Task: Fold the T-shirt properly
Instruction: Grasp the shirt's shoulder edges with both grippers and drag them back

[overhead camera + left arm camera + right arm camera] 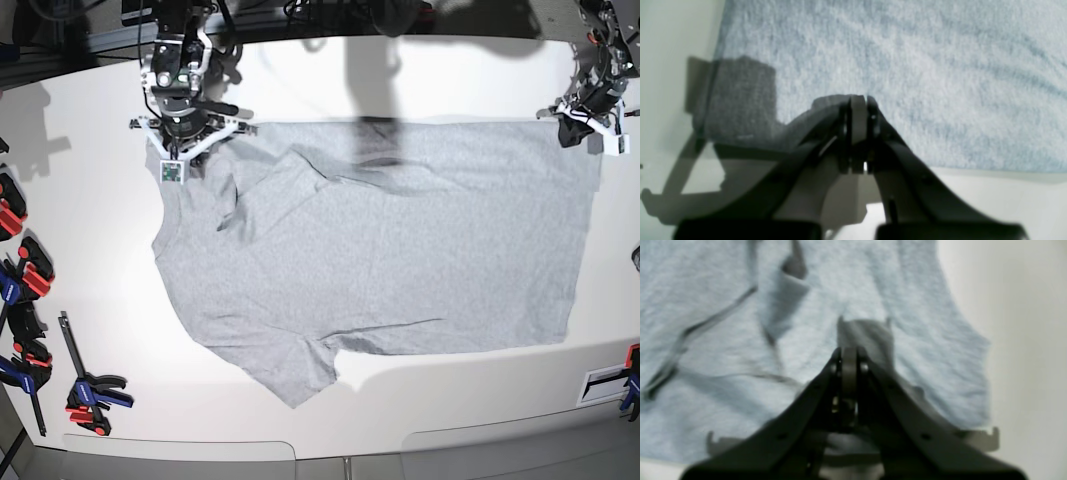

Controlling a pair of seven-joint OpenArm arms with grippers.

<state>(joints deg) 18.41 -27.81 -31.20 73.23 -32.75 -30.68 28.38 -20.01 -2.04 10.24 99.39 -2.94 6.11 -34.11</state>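
Note:
The light grey T-shirt (pixel 400 260) lies spread flat on the white table (pixel 100 300), plain side up, with one sleeve (pixel 300 375) pointing to the near edge and a creased fold (pixel 265 185) at its far left. My right gripper (pixel 849 351) is shut and empty just above the shirt's (pixel 723 340) wrinkled far-left corner; the base view shows it (pixel 178 150) there. My left gripper (pixel 858 100) is shut and empty over the shirt's (pixel 940 66) far-right corner, casting a shadow on the cloth, and is also seen from the base (pixel 588 125).
Several red, blue and black clamps (pixel 20 270) lie along the table's left edge, one more (pixel 88 392) near the front left. A small clamp and label (pixel 618 385) sit at the front right. Bare white table surrounds the shirt.

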